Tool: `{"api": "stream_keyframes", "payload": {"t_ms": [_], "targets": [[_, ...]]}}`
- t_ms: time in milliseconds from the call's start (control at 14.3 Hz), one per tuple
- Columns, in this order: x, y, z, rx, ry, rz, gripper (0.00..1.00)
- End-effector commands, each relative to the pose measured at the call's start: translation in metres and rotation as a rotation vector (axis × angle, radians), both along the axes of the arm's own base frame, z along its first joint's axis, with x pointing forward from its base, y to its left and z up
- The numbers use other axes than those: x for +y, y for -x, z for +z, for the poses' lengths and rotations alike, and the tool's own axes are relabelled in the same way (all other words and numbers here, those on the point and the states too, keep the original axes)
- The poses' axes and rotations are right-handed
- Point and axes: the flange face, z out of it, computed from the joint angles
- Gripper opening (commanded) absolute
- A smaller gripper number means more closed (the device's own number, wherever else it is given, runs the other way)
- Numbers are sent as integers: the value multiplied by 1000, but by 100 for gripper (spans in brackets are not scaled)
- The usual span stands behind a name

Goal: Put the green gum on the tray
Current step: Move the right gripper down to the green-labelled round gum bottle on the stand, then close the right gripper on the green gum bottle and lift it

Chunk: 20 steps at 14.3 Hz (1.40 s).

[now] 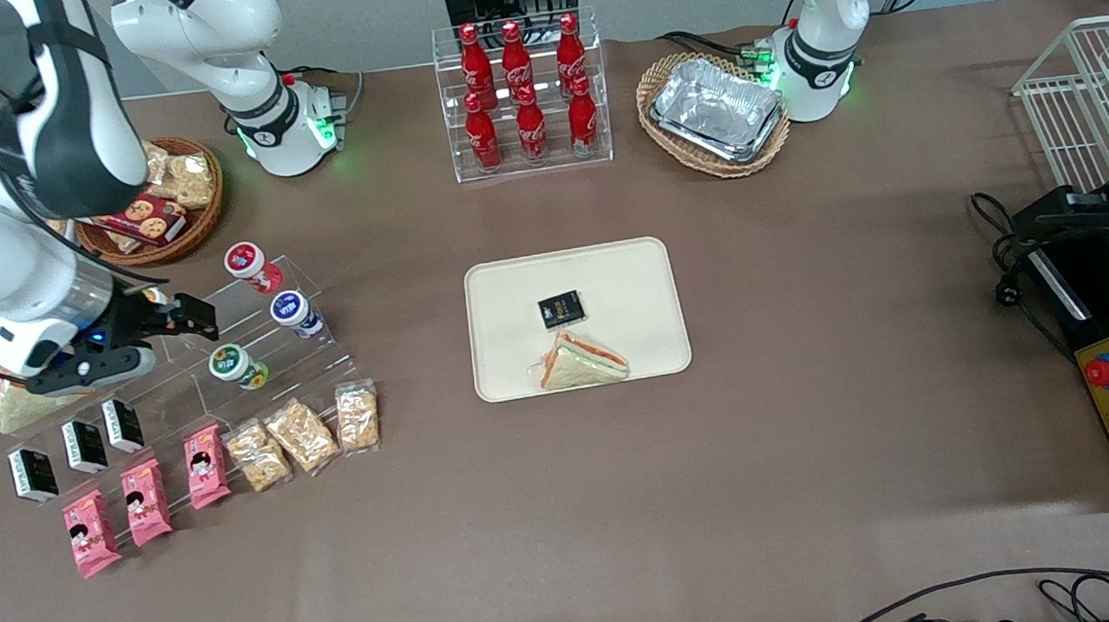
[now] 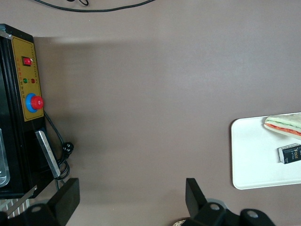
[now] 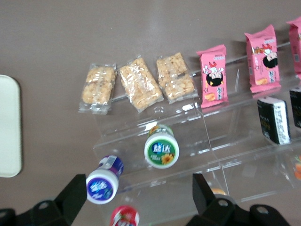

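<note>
The green gum (image 1: 233, 364) is a small jar with a green-and-white lid, standing on the clear stepped display stand (image 1: 227, 373). It also shows in the right wrist view (image 3: 161, 149). The cream tray (image 1: 576, 317) lies in the middle of the table with a sandwich (image 1: 581, 362) and a small black packet (image 1: 561, 309) on it; its edge shows in the right wrist view (image 3: 9, 125). My gripper (image 1: 192, 317) is open and empty above the stand, a little farther from the front camera than the green gum and toward the working arm's end. In the wrist view the fingers (image 3: 75, 195) stand wide apart.
A blue-lidded jar (image 1: 295, 312) and a red-lidded jar (image 1: 248, 264) stand on higher steps. Snack bars (image 1: 302, 434), pink packets (image 1: 146, 501) and black boxes (image 1: 86, 445) lie nearer the camera. Cola bottles (image 1: 524, 94), a foil-tray basket (image 1: 714, 112) and a snack basket (image 1: 157, 207) sit at the back.
</note>
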Motion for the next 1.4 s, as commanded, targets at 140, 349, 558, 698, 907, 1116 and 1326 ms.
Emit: {"api": "stream_keyframes", "payload": {"t_ms": [140, 349, 558, 698, 907, 1116, 1326], "targets": [[-9, 24, -65, -117, 1, 51, 100], [-17, 24, -98, -131, 4, 76, 100], [-17, 26, -117, -134, 5, 75, 100], [-17, 34, -129, -153, 9, 77, 100], [-16, 36, -142, -154, 10, 77, 100], [-15, 36, -143, -153, 10, 82, 100], [-12, 36, -144, -149, 10, 85, 59]]}}
